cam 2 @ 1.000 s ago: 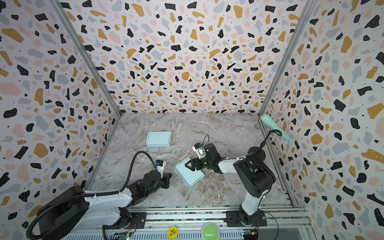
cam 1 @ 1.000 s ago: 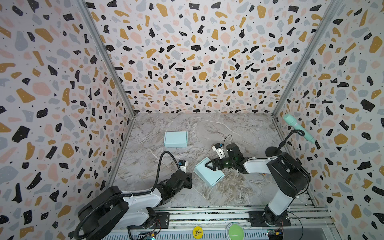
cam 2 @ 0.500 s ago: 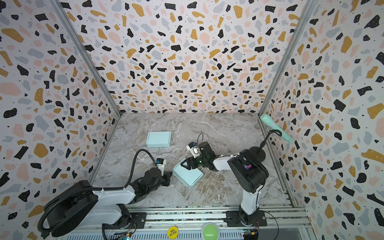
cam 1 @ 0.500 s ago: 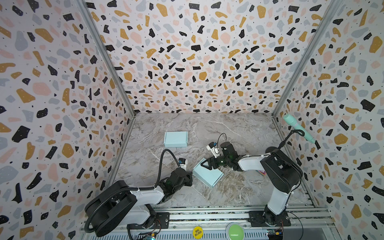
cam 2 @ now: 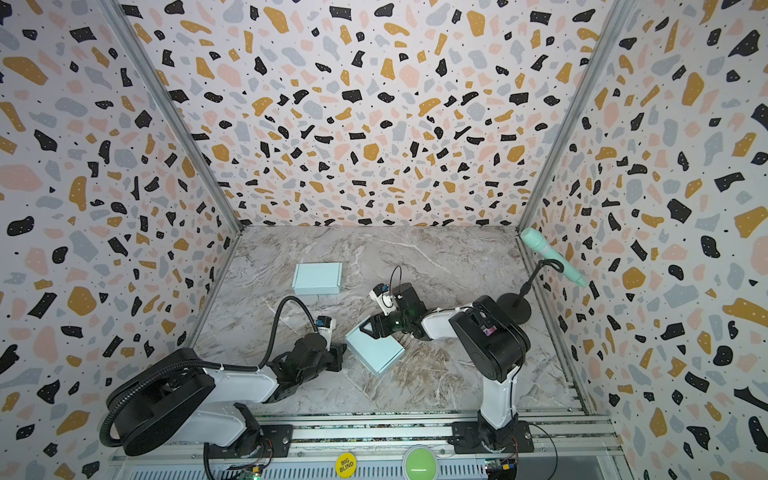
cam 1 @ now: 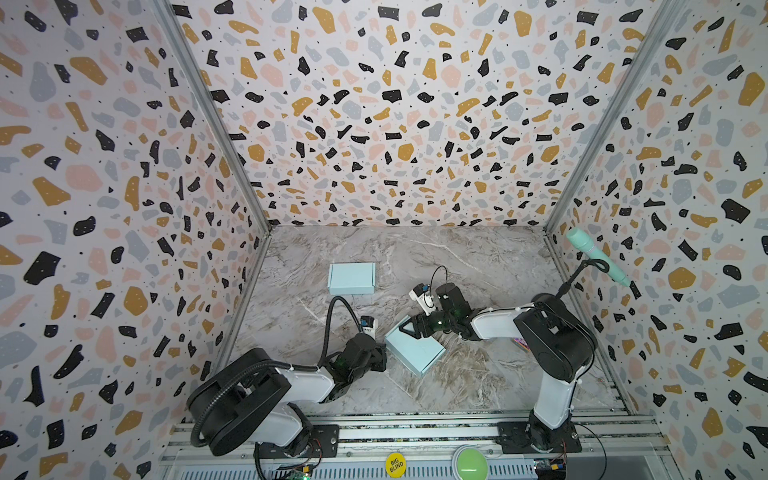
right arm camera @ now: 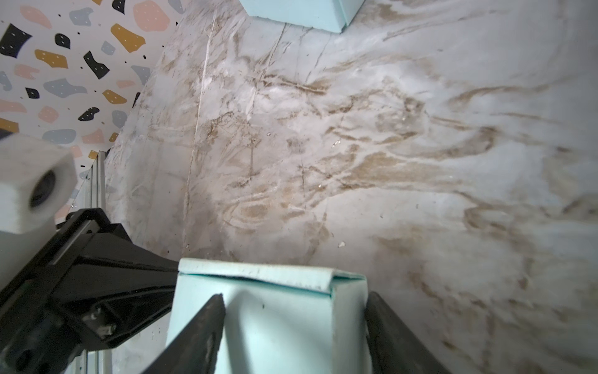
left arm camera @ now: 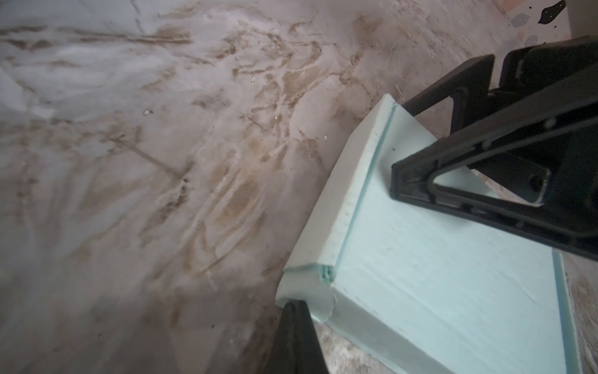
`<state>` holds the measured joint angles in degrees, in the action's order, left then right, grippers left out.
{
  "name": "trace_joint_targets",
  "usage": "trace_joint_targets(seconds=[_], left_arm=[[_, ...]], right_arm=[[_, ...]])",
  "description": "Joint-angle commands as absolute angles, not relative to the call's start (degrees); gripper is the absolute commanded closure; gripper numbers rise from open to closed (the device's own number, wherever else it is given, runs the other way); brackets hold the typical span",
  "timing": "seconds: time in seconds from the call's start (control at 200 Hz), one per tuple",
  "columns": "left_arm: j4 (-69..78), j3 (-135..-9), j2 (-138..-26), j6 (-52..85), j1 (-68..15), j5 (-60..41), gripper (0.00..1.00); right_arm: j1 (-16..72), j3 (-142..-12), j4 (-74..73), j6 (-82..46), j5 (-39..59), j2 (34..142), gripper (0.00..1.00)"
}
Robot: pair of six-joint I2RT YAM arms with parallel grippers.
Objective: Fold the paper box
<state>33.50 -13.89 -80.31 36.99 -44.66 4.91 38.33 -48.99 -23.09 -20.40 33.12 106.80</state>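
Note:
The paper box (cam 1: 417, 353) (cam 2: 378, 351) is pale blue-green and lies closed and turned askew on the marble floor, front middle. My right gripper (cam 1: 405, 327) (right arm camera: 294, 311) is open and straddles its far corner. One of its fingers (left arm camera: 417, 184) lies over the lid and the other stands outside the side wall. My left gripper (cam 1: 383, 356) (left arm camera: 293, 306) is shut with nothing in it. Its tip touches a crumpled flap at the box's left corner (left arm camera: 307, 291).
A second, folded pale blue box (cam 1: 352, 277) (cam 2: 318, 277) (right arm camera: 301, 13) rests farther back on the left. A mint microphone (cam 1: 596, 255) on a black stand (cam 2: 514, 309) leans at the right wall. Patterned walls enclose three sides; a metal rail with a green button (cam 1: 470, 461) runs along the front.
My right gripper has slid left over the box's far corner and its jaws have narrowed. The left arm's elbow shifted while its shut tip stayed by the box.

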Motion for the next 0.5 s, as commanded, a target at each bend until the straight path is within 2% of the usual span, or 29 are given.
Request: trace_joint_targets(seconds=[0.0, 0.205, 0.395, 0.491], left_arm=[[38.03, -15.25, -80.93, 36.27, -44.3, 3.94, 0.97], [37.98, -14.87, -80.45, 36.52, -44.3, 3.36, 0.97], [34.99, -11.65, -75.4, 36.83, -44.29, 3.08, 0.92], [32.0, -10.17, -70.92, 37.13, -44.3, 2.05, 0.84]], right_arm=[[40.95, -50.36, -21.9, -20.24, 37.29, 107.23, 0.31], [41.07, -50.89, -20.53, -19.47, 35.99, 106.76, 0.3], [39.9, -51.15, -16.67, -18.07, 31.02, 102.91, 0.18], [38.07, -50.26, -15.63, -18.45, 29.62, 99.25, 0.12]])
